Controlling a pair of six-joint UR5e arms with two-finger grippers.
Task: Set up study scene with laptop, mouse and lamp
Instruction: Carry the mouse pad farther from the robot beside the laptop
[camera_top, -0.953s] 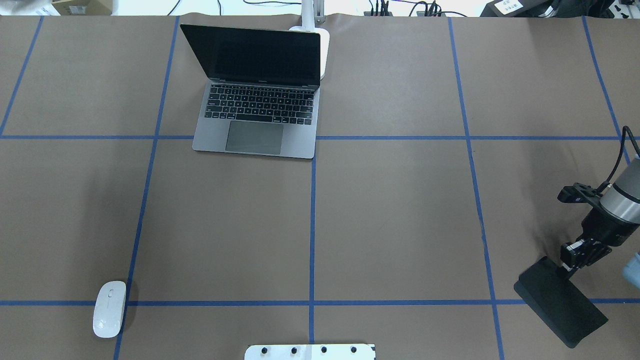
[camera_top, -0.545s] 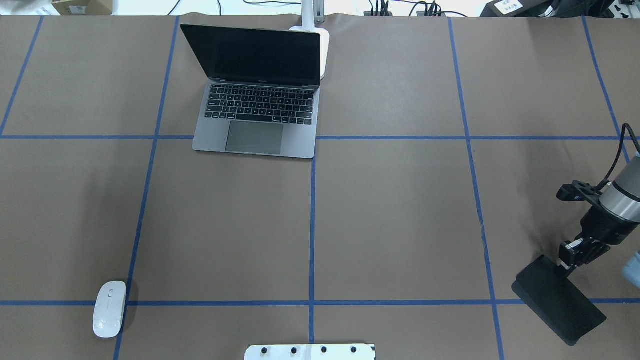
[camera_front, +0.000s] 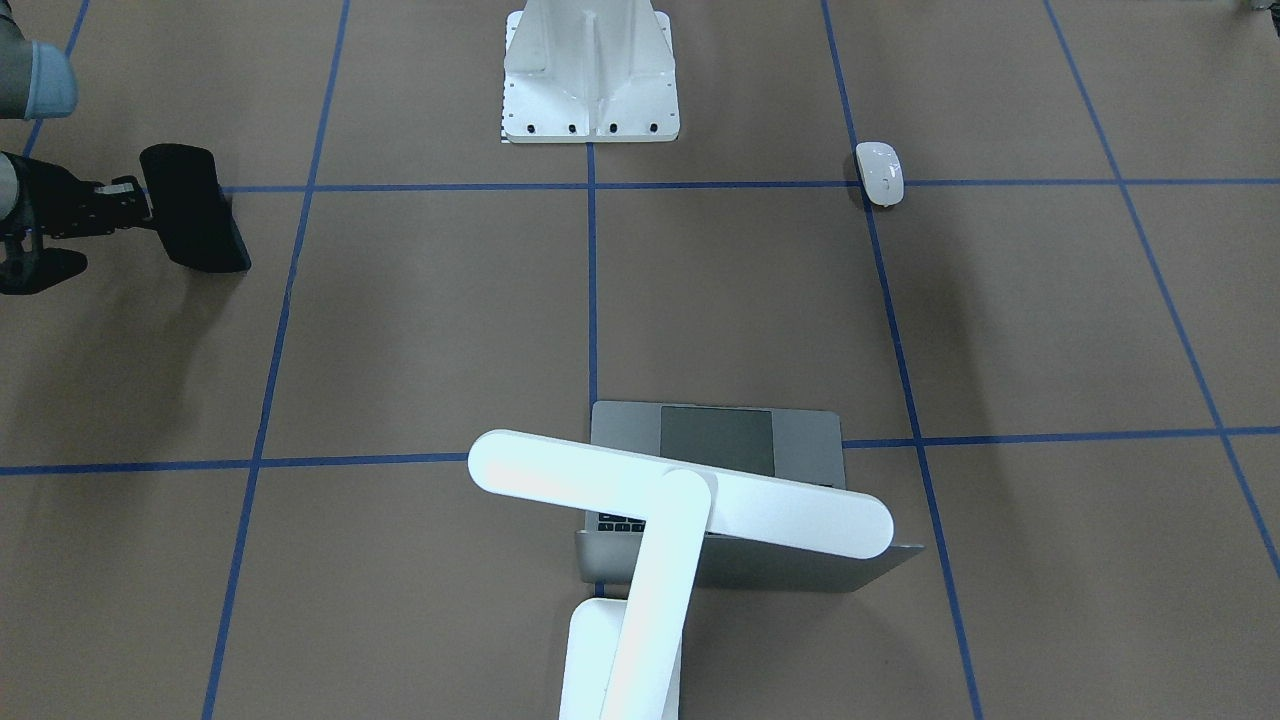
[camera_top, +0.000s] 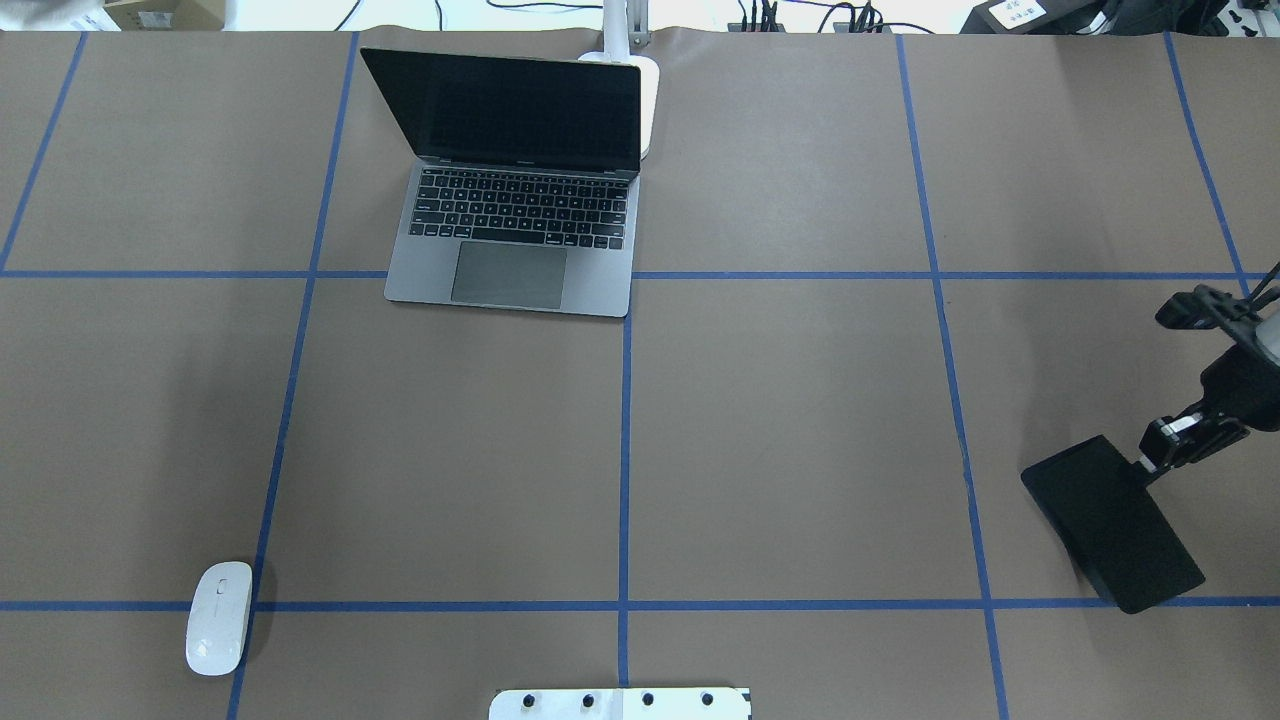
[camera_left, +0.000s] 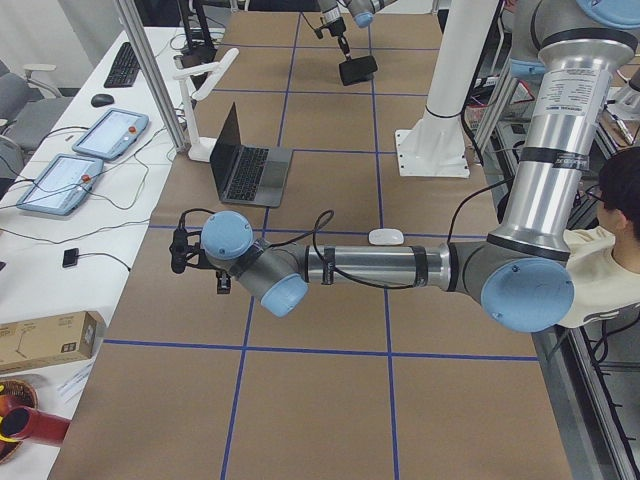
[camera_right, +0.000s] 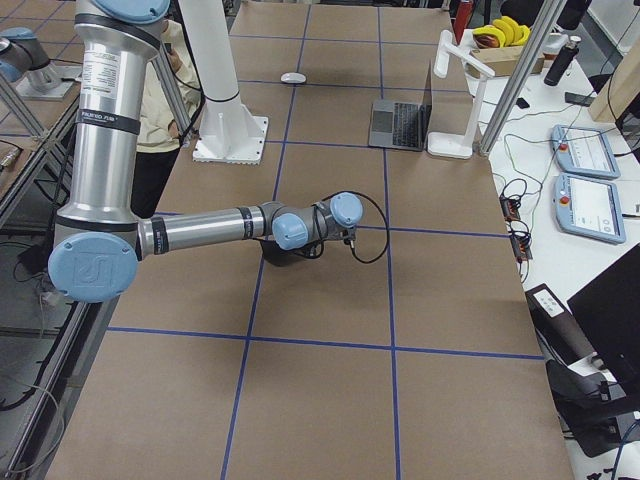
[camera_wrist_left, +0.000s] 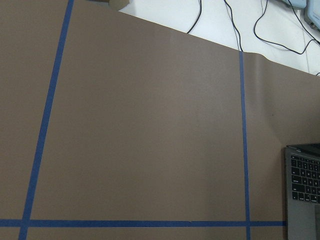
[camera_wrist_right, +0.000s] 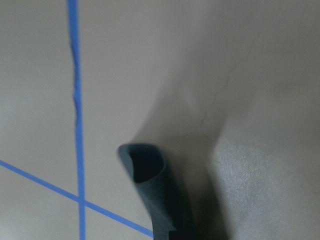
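Mouse (camera_top: 219, 618): lies flat at the near left of the table (camera_top: 800, 420), where two blue tape lines (camera_top: 624, 450) cross. Nothing touches it.
Pedestal: the white flanged pedestal (camera_top: 620, 703) stands at the near edge, centre. It is not a task item.
Left gripper (camera_left: 222, 284): hangs above the left part of the table, apart from the mouse. It appears only in the left side view, so whether its fingers are spread or pressed together cannot be told.
Right gripper (camera_top: 1148, 467): fingers pinched on one edge of a thin black pad (camera_top: 1110, 520) at the right end of the table. The pad is tilted with its gripped edge raised. Whether its low edge touches the table cannot be told.
Mouse relative to fingers: well apart from the right fingers, almost the full table width away, with no contact on either side.
Laptop (camera_top: 515, 240): open at the far side, left of centre, with a dark screen and its keyboard toward the robot.
Lamp (camera_front: 680, 500): base just behind the laptop's far right corner, bar head over the laptop.
Progress (judged): laptop and lamp appear set. The pad has not yet been laid down. The mouse has not yet been brought beside the laptop.
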